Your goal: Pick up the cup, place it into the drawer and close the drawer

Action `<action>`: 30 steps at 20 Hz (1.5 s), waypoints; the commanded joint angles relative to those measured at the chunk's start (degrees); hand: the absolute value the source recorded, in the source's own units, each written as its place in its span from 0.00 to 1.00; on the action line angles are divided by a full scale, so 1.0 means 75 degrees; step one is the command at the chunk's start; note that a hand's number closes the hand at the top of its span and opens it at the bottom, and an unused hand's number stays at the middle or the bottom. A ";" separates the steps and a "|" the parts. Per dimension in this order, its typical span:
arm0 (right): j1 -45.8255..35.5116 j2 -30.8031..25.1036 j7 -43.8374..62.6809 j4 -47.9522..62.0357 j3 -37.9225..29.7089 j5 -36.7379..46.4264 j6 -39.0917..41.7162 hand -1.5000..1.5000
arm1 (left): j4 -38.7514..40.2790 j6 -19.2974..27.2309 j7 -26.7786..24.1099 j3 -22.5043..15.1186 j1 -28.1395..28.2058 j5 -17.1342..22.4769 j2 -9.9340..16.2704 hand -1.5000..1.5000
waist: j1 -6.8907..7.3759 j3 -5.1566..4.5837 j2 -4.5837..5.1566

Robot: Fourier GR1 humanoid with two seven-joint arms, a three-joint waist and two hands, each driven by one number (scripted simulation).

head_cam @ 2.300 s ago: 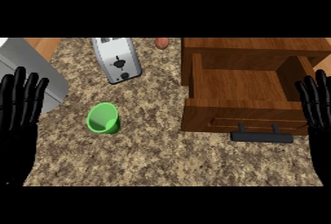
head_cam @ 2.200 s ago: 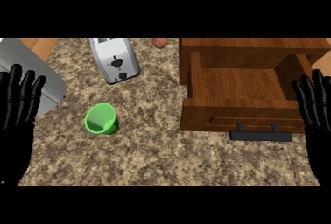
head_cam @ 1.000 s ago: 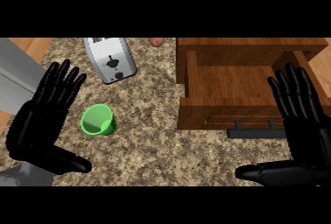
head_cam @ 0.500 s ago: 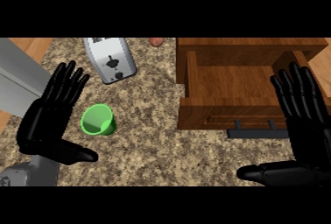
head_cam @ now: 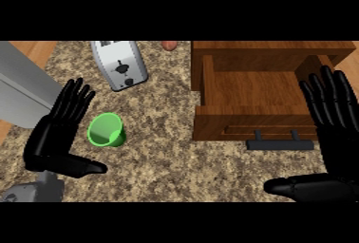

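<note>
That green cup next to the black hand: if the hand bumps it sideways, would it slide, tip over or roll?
The green cup looks small, thin-walled and empty, so probably light; a nudge from the left hand would likely slide it. It seems taller than its base, so a high push might tip it. Being round, it could then roll on the counter.

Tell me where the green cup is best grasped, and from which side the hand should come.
Probably round its side wall, coming from its left. The cup stands upright on the counter, mouth open upward, and the open left hand is already beside it, palm turned toward it, thumb below. Its round wall suits fingers curling round it.
</note>
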 commanded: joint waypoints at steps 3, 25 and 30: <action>-0.0607 0.0106 0.0764 -0.0167 0.0241 0.0281 -0.0453 0.00 | 0.0768 0.0144 -0.0233 0.0316 -0.0355 -0.0265 0.0162 0.00 | 0.0005 -0.0001 0.0001; 0.0028 0.0060 0.0615 -0.0583 0.0227 0.0051 -0.0071 0.00 | 0.7021 -0.0719 -0.4160 0.0891 -0.2065 -0.1509 0.0836 0.00 | -0.0084 -0.0006 0.0018; -0.0309 -0.0086 -0.0026 0.0321 -0.0295 -0.0270 0.0184 0.00 | 0.7573 -0.0631 -0.4774 0.0899 -0.2178 -0.1599 0.0761 0.00 | -0.0050 -0.0004 0.0019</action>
